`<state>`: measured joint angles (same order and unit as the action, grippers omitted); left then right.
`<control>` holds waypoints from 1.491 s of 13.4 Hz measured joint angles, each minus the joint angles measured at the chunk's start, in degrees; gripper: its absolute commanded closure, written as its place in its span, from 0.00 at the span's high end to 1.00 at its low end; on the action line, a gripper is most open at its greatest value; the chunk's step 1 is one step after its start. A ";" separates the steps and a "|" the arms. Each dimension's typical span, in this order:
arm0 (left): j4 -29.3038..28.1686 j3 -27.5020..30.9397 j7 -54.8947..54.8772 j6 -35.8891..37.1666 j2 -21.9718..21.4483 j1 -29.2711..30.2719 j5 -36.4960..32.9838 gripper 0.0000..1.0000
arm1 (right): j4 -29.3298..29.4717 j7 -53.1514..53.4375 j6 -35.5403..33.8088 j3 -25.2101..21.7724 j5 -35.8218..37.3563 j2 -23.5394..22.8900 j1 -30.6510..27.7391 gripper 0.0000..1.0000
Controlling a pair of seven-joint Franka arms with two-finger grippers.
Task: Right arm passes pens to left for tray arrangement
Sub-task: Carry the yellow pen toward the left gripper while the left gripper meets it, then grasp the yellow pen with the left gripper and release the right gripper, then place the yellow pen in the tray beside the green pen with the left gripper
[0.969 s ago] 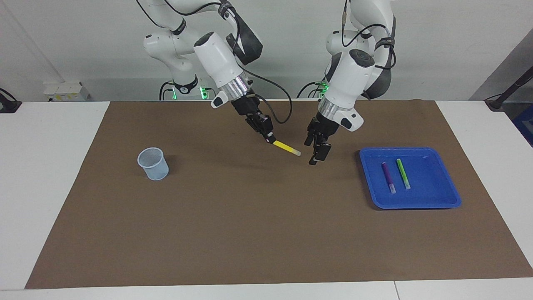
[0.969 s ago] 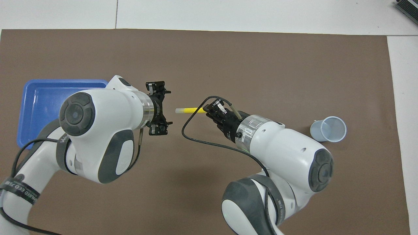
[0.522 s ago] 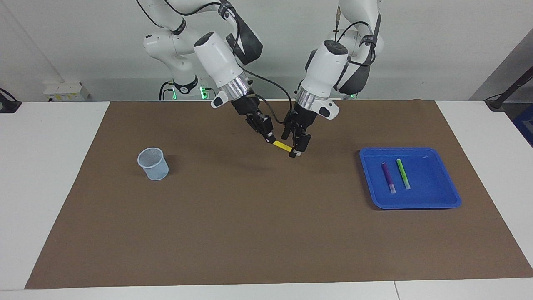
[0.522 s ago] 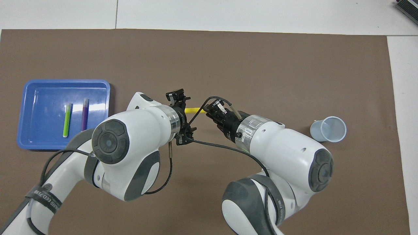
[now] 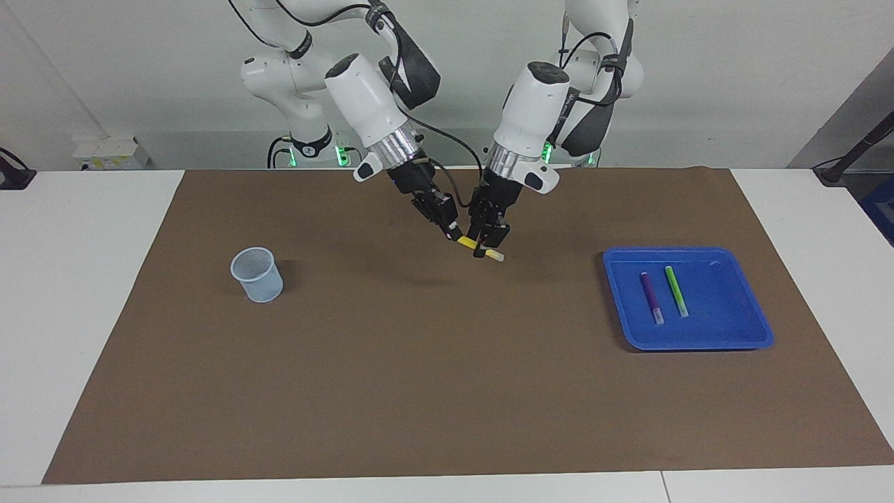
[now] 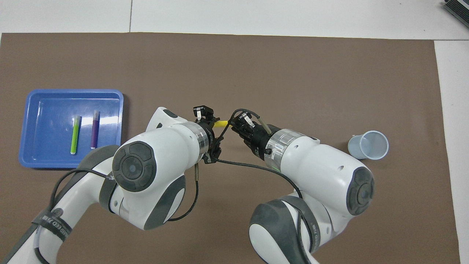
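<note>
The yellow pen [image 5: 466, 242] [image 6: 221, 124] hangs slanted over the middle of the brown mat, its whitish cap end pointing toward the tray. My right gripper [image 5: 452, 234] [image 6: 234, 124] is shut on its coloured end. My left gripper [image 5: 482, 248] [image 6: 214, 126] is closing around the pen's middle, just beside the right gripper, but only the right one holds it yet. The blue tray [image 5: 719, 314] [image 6: 51, 106] lies at the left arm's end of the mat. In it the purple pen [image 5: 651, 296] [image 6: 95, 129] and the green pen [image 5: 676, 290] [image 6: 75, 134] lie side by side.
A small pale-blue mesh cup [image 5: 257, 274] [image 6: 370, 145] stands upright at the right arm's end of the mat. The brown mat [image 5: 419, 391] covers most of the white table. A black cable loops from the right wrist close to the left gripper.
My left gripper swung in from beside the tray to the yellow pen and began to close its open fingers on the pen's middle. The right arm and pen stayed still.
</note>
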<state>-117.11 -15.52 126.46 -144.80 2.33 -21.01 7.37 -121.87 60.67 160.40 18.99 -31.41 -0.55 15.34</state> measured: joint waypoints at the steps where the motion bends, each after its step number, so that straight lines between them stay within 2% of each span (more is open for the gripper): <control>1: 0.00 0.19 0.28 -0.24 -0.03 0.00 -0.27 0.00 | -0.12 0.00 -0.12 0.00 0.00 0.00 0.00 0.00; 6: -0.01 0.22 1.77 -0.50 -0.09 -0.30 -3.50 0.00 | -0.18 0.00 -0.16 -0.02 0.00 0.00 -0.03 0.00; 7: 0.00 0.22 1.81 -0.51 -0.09 -0.30 -3.56 0.00 | -0.18 0.00 -0.16 -0.02 0.00 0.00 -0.03 0.16; 8: 0.00 0.23 1.83 -0.52 -0.09 -0.31 -3.56 0.00 | -0.18 0.00 -0.16 -0.02 0.00 0.00 -0.04 0.41; 9: 0.00 0.23 1.84 -0.53 -0.09 -0.31 -3.57 0.00 | -0.18 0.00 -0.16 -0.02 0.00 0.00 -0.10 0.85; 10: -0.03 0.27 1.83 -0.52 -0.09 -0.30 -3.64 0.00 | -0.16 0.00 -0.11 -0.02 0.00 0.00 -0.27 1.00; 15: -0.78 0.81 -5.02 -0.43 -0.09 2.88 -3.95 0.00 | 0.32 -2.19 -2.06 -0.11 0.00 0.05 -2.13 1.00; 20: -1.52 0.97 -23.07 1.39 -0.09 9.50 -4.08 0.00 | 2.14 -28.33 -19.83 -0.51 0.28 1.01 -9.93 1.00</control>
<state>-118.63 -14.55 103.39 -143.41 2.24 -11.51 3.29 -119.73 32.34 140.57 18.47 -31.13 0.46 5.41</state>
